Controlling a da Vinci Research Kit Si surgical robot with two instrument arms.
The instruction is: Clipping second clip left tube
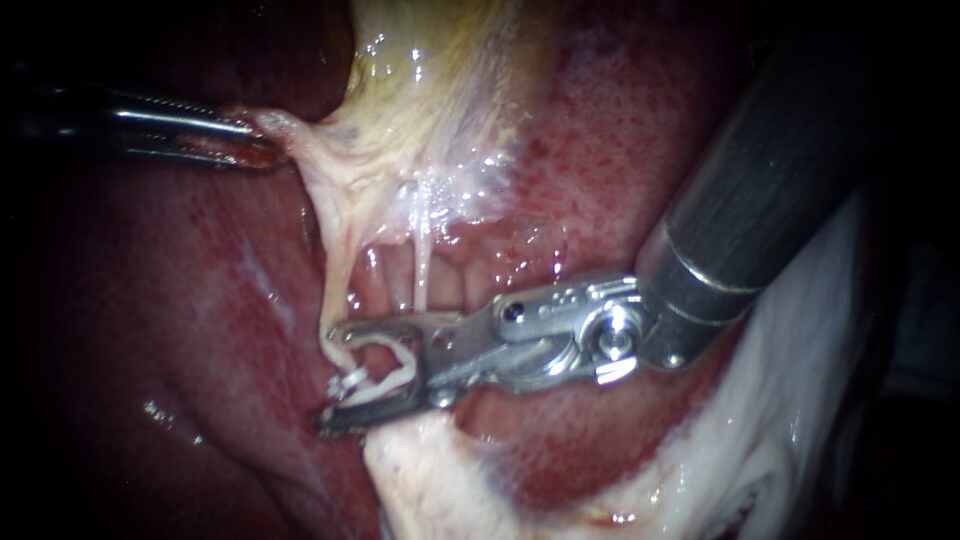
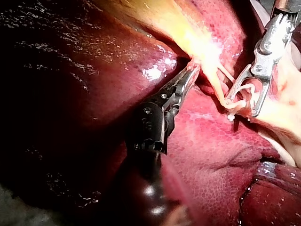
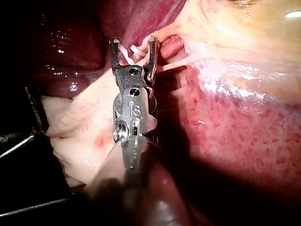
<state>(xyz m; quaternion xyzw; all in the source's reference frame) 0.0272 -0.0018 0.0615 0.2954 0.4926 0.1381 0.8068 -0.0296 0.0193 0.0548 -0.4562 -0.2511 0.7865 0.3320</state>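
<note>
My left instrument (image 1: pixel 268 146) comes in from the left, its jaws shut on a pale fold of the gallbladder (image 1: pixel 430 90) and holding it taut. Two thin tubes hang below that fold. The left tube (image 1: pixel 328 280) runs down into the jaws of my right instrument (image 1: pixel 330 375). Those jaws stand wide apart with a white clip (image 1: pixel 395 365) seated between them, and the clip curves around the tube. A small white piece (image 1: pixel 348 380) sits on the tube by the jaw tips. The right tube (image 1: pixel 421 270) hangs just above the upper jaw. The same grip shows in the left wrist view (image 2: pixel 193 70).
Dark red liver (image 1: pixel 150 300) fills the left and lower left. Pale fatty tissue (image 1: pixel 450 480) lies under the right instrument's jaws and along the lower right. The right instrument's thick dark shaft (image 1: pixel 770 180) crosses the upper right.
</note>
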